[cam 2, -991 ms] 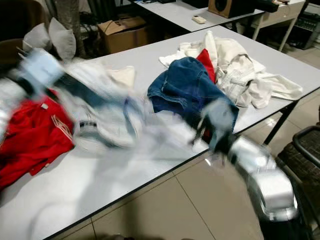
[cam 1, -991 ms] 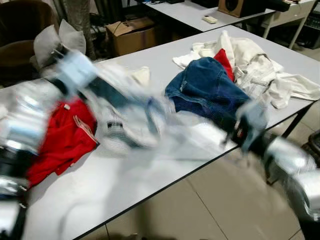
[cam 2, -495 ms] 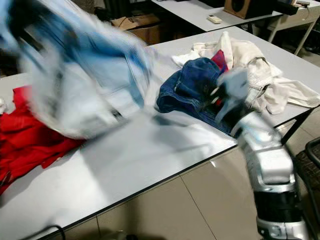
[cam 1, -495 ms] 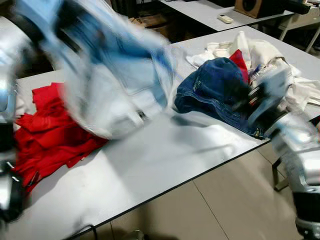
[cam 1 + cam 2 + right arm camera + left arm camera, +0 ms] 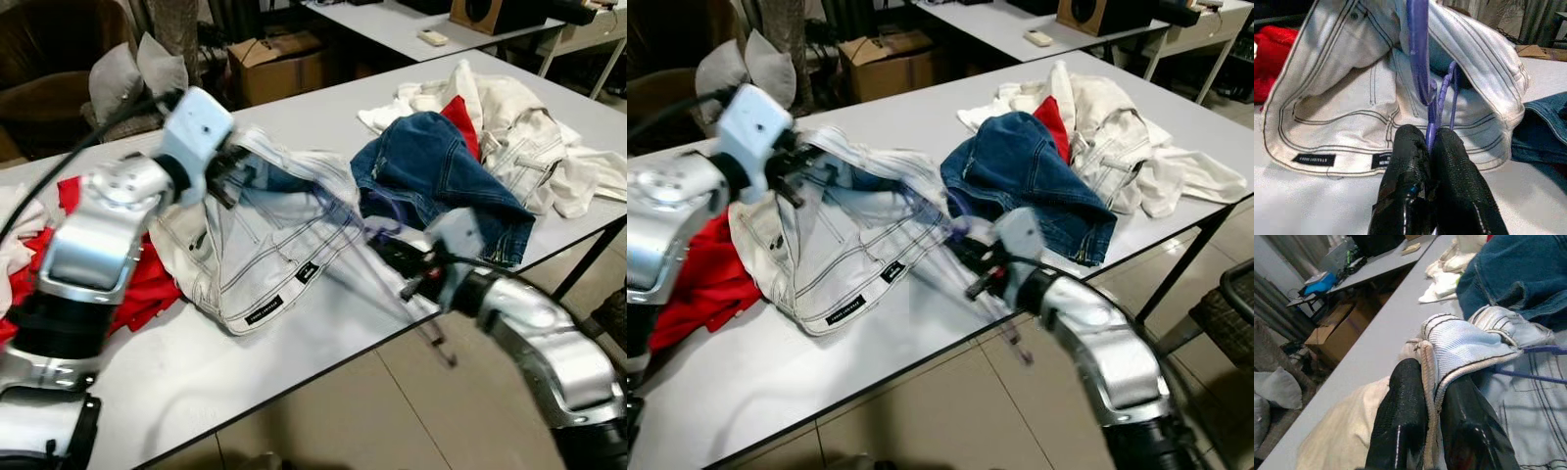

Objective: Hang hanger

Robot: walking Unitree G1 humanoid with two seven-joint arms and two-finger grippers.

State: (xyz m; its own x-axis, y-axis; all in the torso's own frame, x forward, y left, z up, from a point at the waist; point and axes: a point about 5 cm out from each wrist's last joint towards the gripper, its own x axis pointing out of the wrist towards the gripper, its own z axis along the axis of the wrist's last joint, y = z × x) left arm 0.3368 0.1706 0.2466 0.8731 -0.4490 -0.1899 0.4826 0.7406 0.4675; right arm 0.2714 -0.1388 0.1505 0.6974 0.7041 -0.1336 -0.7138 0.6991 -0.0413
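A pair of pale denim jeans (image 5: 257,257) lies spread on the grey table (image 5: 294,113). My left gripper (image 5: 227,168) is shut on the jeans' waistband edge (image 5: 1464,342), with black fingers (image 5: 1403,421) pinching the seam. My right gripper (image 5: 394,257) is shut on a purple hanger (image 5: 1418,49), near the table's front edge. The hanger's thin arms (image 5: 343,211) reach into the jeans' waist opening, under the lifted waistband. In the right wrist view the gripper (image 5: 1430,136) clamps the hanger's lower wires, with the jeans' white lining (image 5: 1347,112) just beyond.
Dark blue jeans (image 5: 431,166) lie right of the pale jeans, beside a heap of white clothes (image 5: 519,108) with a red piece. A red garment (image 5: 147,289) lies on the left. A cardboard box (image 5: 279,64), cushions (image 5: 137,73) and another table (image 5: 392,20) stand behind.
The pale jeans were swung up in a blur by my left arm and now lie on the table. My right gripper has come in with the hanger to the jeans' waist opening.
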